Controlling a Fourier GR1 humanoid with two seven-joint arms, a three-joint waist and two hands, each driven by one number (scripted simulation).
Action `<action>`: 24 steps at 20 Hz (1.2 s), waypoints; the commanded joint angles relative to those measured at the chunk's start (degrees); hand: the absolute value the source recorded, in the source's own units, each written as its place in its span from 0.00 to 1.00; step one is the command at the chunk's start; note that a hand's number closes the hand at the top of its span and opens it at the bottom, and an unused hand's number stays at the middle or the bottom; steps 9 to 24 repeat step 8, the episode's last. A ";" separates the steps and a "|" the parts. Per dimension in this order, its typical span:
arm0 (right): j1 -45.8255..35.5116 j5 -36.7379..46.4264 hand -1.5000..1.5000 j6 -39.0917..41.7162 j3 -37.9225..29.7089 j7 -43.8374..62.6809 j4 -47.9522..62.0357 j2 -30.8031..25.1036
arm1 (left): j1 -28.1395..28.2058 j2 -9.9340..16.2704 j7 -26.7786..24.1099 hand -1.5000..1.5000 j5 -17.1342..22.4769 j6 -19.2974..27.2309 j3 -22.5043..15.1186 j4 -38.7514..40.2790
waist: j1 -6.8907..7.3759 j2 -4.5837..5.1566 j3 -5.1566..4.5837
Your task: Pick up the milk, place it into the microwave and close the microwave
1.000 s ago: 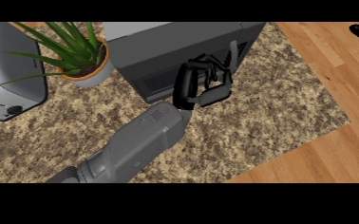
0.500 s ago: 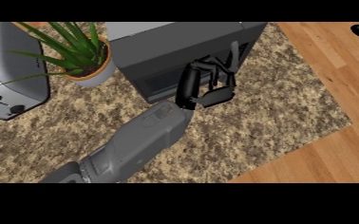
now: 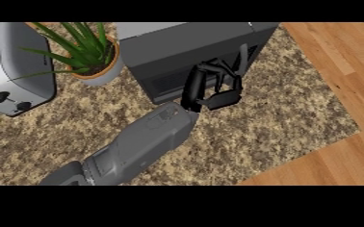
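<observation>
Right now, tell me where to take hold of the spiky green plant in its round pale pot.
Grip the round pale pot by its wall below the rim, coming from the view's lower right: the spiky green leaves fan out over its top, and the silver toaster crowds its left.

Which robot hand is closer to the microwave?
One hand shows, against the microwave front. Its forearm enters from lower left, so it looks like the left, but I can't be sure. No other hand shows.

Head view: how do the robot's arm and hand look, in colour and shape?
One arm shows. Its forearm is grey and boxy, with smooth panels and rounded edges, and gets narrower toward the wrist. The hand is black, with slim fingers and a flat, broad thumb part. No cables or markings can be seen.
</observation>
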 commanded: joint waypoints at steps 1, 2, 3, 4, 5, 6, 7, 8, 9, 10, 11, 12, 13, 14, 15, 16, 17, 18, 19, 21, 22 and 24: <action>0.68 -1.08 0.00 0.70 -0.55 0.11 -0.50 -1.07 | 2.56 0.13 1.77 1.00 3.63 2.66 4.39 8.56 | 2.23 0.49 -0.17; 1.19 -1.56 0.00 0.09 -0.96 0.26 -0.66 -1.52 | 2.34 0.44 1.72 1.00 3.90 2.68 4.77 9.09 | 2.34 0.27 -0.22; 1.74 -1.33 0.00 -0.01 -0.44 0.55 -0.63 -1.22 | 3.31 0.13 1.59 0.00 4.28 1.54 3.94 8.84 | 3.24 0.40 -0.23; 1.53 -2.02 0.00 0.26 -0.74 0.44 -0.83 -1.56 | 3.61 0.12 1.08 0.00 4.57 2.08 3.67 8.49 | 3.17 0.33 -0.23; 2.55 -1.87 0.00 -0.23 -0.56 0.56 -0.96 -1.26 | 3.51 0.13 1.07 0.00 4.82 1.73 3.50 8.71 | 2.96 0.34 -0.21; 2.69 -2.32 0.00 0.55 -1.40 0.61 -0.97 -2.55 | 3.05 0.13 1.35 0.00 5.14 1.44 3.65 9.11 | 2.93 0.13 -0.18; 3.34 -2.77 0.00 0.82 -1.03 0.65 -1.52 -2.35 | 3.82 0.13 0.46 0.00 5.21 1.44 3.05 8.89 | 2.69 0.09 -0.20; 3.13 -2.92 0.00 0.25 -0.93 0.58 -2.05 -2.06 | 3.21 0.13 1.18 0.00 5.62 1.38 3.06 9.12 | 2.77 0.24 -0.22; 3.13 -2.92 0.00 0.25 -0.93 0.58 -2.05 -2.06 | 3.21 0.13 1.18 0.00 5.62 1.38 3.06 9.12 | 2.77 0.24 -0.22; 3.13 -2.92 0.00 0.25 -0.93 0.58 -2.05 -2.06 | 3.21 0.13 1.18 0.00 5.62 1.38 3.06 9.12 | 2.77 0.24 -0.22; 3.13 -2.92 0.00 0.25 -0.93 0.58 -2.05 -2.06 | 3.21 0.13 1.18 0.00 5.62 1.38 3.06 9.12 | 2.77 0.24 -0.22; 3.13 -2.92 0.00 0.25 -0.93 0.58 -2.05 -2.06 | 3.21 0.13 1.18 0.00 5.62 1.38 3.06 9.12 | 2.77 0.24 -0.22; 3.13 -2.92 0.00 0.25 -0.93 0.58 -2.05 -2.06 | 3.21 0.13 1.18 0.00 5.62 1.38 3.06 9.12 | 2.77 0.24 -0.22; 3.13 -2.92 0.00 0.25 -0.93 0.58 -2.05 -2.06 | 3.21 0.13 1.18 0.00 5.62 1.38 3.06 9.12 | 2.77 0.24 -0.22; 3.13 -2.92 0.00 0.25 -0.93 0.58 -2.05 -2.06 | 3.21 0.13 1.18 0.00 5.62 1.38 3.06 9.12 | 2.77 0.24 -0.22; 3.13 -2.92 0.00 0.25 -0.93 0.58 -2.05 -2.06 | 3.21 0.13 1.18 0.00 5.62 1.38 3.06 9.12 | 2.77 0.24 -0.22; 3.13 -2.92 0.00 0.25 -0.93 0.58 -2.05 -2.06 | 3.21 0.13 1.18 0.00 5.62 1.38 3.06 9.12 | 2.77 0.24 -0.22; 3.13 -2.92 0.00 0.25 -0.93 0.58 -2.05 -2.06 | 3.21 0.13 1.18 0.00 5.62 1.38 3.06 9.12 | 2.77 0.24 -0.22; 3.13 -2.92 0.00 0.25 -0.93 0.58 -2.05 -2.06 | 3.21 0.13 1.18 0.00 5.62 1.38 3.06 9.12 | 2.77 0.24 -0.22; 3.13 -2.92 0.00 0.25 -0.93 0.58 -2.05 -2.06 | 3.21 0.13 1.18 0.00 5.62 1.38 3.06 9.12 | 2.77 0.24 -0.22; 3.13 -2.92 0.00 0.25 -0.93 0.58 -2.05 -2.06 | 3.21 0.13 1.18 0.00 5.62 1.38 3.06 9.12 | 2.77 0.24 -0.22; 3.13 -2.92 0.00 0.25 -0.93 0.58 -2.05 -2.06 | 3.21 0.13 1.18 0.00 5.62 1.38 3.06 9.12 | 2.77 0.24 -0.22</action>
